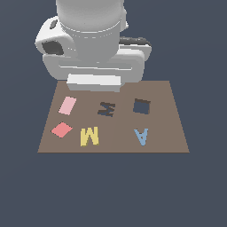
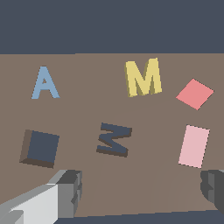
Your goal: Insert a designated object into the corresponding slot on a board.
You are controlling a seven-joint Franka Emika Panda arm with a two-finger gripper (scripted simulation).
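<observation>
Gripper open and empty above the board; yellow M lies outside its slot.

In the wrist view the gripper (image 2: 142,188) has its fingers (image 2: 70,188) spread wide, holding and touching nothing. Nearest it on the brown board (image 1: 173,133) are one square hole (image 2: 40,148), one M-shaped slot (image 2: 114,139) and one pale pink rectangle (image 2: 194,145). Beyond these lie one light blue letter A (image 2: 44,83), one yellow letter M (image 2: 143,78) and one red diamond tile (image 2: 195,93). The yellow M rests flat on the board, near the slot but apart from it.

yellow M (image 2: 143,78) on board (image 2: 87,109); M slot (image 2: 113,139) nearby; fingers (image 2: 70,190) apart
</observation>
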